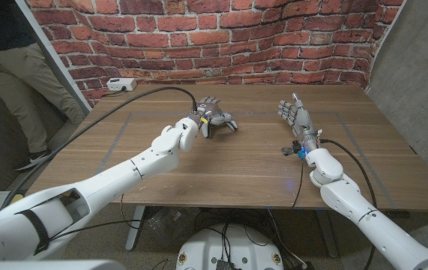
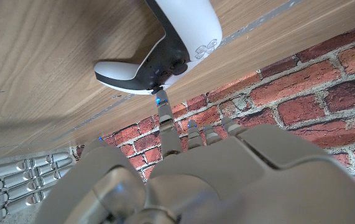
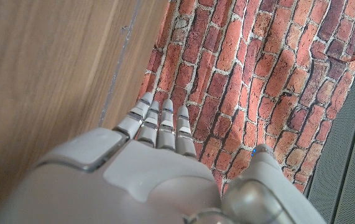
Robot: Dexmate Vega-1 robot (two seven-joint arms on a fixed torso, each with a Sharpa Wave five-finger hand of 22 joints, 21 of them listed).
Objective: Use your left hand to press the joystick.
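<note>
A white and black game controller (image 1: 226, 124) lies on the wooden table (image 1: 243, 161), left of centre toward the far side. My left hand (image 1: 208, 114) hovers over its far-left side with fingers apart. In the left wrist view one finger (image 2: 163, 118) stretches out and its blue-lit tip meets the controller (image 2: 183, 37) at a black joystick (image 2: 159, 79); the other fingers stay back. My right hand (image 1: 295, 115) stands upright on the right side of the table, fingers straight and together, holding nothing.
A white box (image 1: 121, 84) with a cable sits at the table's far left corner. A person (image 1: 7, 52) stands behind the table's left end. A brick-pattern backdrop (image 1: 258, 37) closes the far side. Thin tape lines mark the tabletop.
</note>
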